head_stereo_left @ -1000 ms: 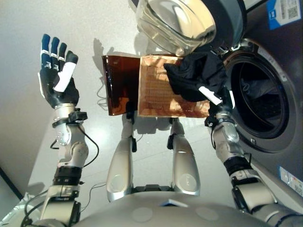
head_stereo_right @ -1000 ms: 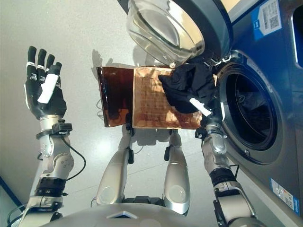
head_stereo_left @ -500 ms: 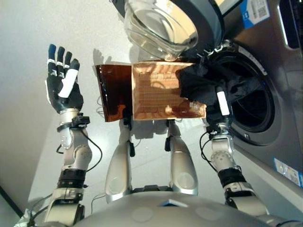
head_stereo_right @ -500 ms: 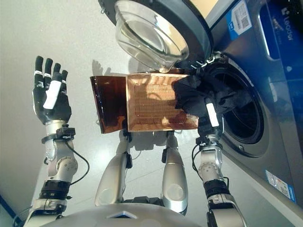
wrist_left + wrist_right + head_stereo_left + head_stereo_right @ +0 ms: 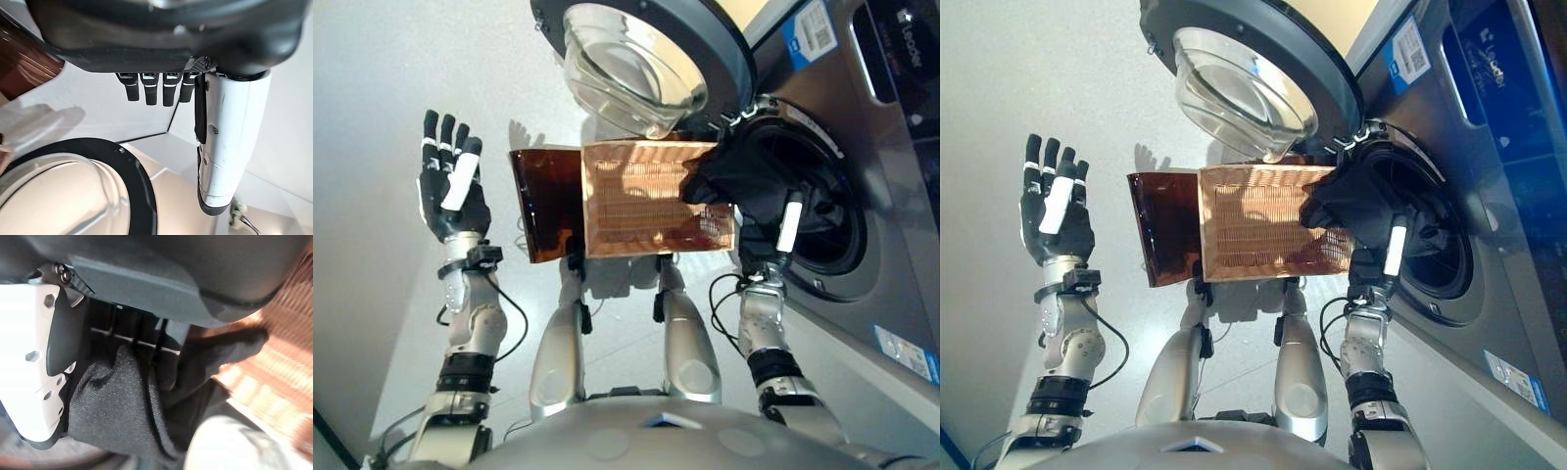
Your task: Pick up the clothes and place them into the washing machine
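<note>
A black garment (image 5: 729, 171) hangs bunched at the rim of the washing machine's drum opening (image 5: 830, 230), partly over the basket's right end. My right hand (image 5: 789, 225) is shut on it, and the right wrist view shows the fingers curled into the black cloth (image 5: 122, 406). More dark cloth seems to lie inside the drum. My left hand (image 5: 450, 194) is raised at the far left, open, holding nothing. In the left wrist view its fingers (image 5: 156, 89) are straight.
The washer's round glass door (image 5: 631, 59) stands swung open above the basket. An orange-brown slatted laundry basket (image 5: 641, 201) sits on the floor in front of me, with a darker brown side (image 5: 543, 201) at its left. The grey washing machine front (image 5: 886, 157) fills the right.
My right hand has carried the black garment to the right, from over the basket to the drum's mouth. The camera has shifted as well. The left hand stays raised and open.
</note>
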{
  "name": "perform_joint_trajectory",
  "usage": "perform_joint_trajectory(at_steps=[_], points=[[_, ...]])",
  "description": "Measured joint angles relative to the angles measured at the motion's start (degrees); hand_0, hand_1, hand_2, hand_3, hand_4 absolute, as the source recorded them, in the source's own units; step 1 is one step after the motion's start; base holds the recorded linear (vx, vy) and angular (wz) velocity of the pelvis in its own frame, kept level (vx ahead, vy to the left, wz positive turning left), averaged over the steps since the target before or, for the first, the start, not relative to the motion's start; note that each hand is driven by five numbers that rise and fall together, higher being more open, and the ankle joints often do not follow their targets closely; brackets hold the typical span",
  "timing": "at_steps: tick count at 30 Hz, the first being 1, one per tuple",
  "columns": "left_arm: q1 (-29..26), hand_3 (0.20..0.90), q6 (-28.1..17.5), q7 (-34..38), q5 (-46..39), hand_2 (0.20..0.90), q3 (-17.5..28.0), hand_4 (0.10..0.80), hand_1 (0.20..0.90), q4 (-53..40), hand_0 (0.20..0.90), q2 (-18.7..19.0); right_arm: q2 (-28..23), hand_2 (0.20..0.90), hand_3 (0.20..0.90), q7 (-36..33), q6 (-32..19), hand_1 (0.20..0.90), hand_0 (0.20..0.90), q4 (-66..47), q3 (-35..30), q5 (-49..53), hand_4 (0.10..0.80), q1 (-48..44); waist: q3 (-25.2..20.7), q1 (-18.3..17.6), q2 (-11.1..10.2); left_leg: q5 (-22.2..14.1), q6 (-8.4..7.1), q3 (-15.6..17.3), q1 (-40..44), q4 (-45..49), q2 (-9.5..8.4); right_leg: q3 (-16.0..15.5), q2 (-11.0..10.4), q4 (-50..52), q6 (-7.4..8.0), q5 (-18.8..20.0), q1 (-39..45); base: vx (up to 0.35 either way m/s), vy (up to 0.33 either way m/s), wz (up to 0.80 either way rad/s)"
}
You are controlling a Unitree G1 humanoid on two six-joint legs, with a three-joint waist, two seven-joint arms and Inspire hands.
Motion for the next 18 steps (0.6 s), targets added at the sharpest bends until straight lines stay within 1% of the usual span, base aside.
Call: perform_joint_trajectory(at_steps=[2,7,10,15,18], points=[[0.3,0.9,0.0,0.2,0.0,0.9,-0.2,0.8,0.9,0.0,0.9,0.0,0.7,0.2,0.2,-1.1,-2.7,0.2,0.2,0.6,-2.4,1.2,0.3,-2.8,0.0,0.2,0.0,0.0,0.05,0.1,-0.3,0.0,-0.06,0.1,-0.1,0.0,-0.13,0.1,-0.5,-0.034,0.0,-0.02],[0.5,0.9,0.0,1.1,0.0,0.9,-0.1,0.8,0.9,0.1,0.9,0.4,1.0,0.2,0.2,-4.7,-6.8,0.2,0.2,2.8,-4.4,1.8,0.3,-8.2,-0.2,0.5,0.3,0.0,0.06,0.5,-1.1,0.0,-0.07,0.2,-0.1,-0.5,-0.15,0.1,-0.9,-0.008,0.0,0.02],[0.4,0.9,0.0,1.1,0.0,0.9,-0.2,0.8,0.9,0.1,0.9,0.5,1.2,0.2,0.2,-5.9,-8.2,0.2,0.2,3.2,-5.0,1.7,0.3,-8.6,-0.2,1.4,0.4,0.0,0.08,1.1,-1.4,0.0,-0.18,0.4,-0.5,-0.5,-0.09,0.2,-1.6,-0.001,0.0,-0.06],[0.6,0.9,0.0,1.3,0.0,0.9,-0.1,0.8,0.9,0.1,0.9,0.9,0.9,0.2,0.2,-9.9,-10.5,0.2,0.2,7.6,-10.3,2.1,0.3,-12.6,-0.2,1.7,1.7,-0.1,0.08,1.4,-1.5,0.0,-0.22,0.9,-0.5,-0.6,-0.09,0.2,-1.8,-0.001,-0.001,-0.02],[0.9,0.9,0.0,1.3,0.0,0.9,-0.1,0.8,0.9,0.1,0.9,1.0,-0.2,0.2,0.2,-11.3,-11.4,0.2,0.2,9.6,-11.5,2.1,0.3,-13.3,-0.3,1.7,2.0,-0.2,0.17,1.8,-2.1,0.0,-0.22,1.6,-0.4,-0.6,0.08,0.4,-2.8,-0.007,0.012,-0.13]])
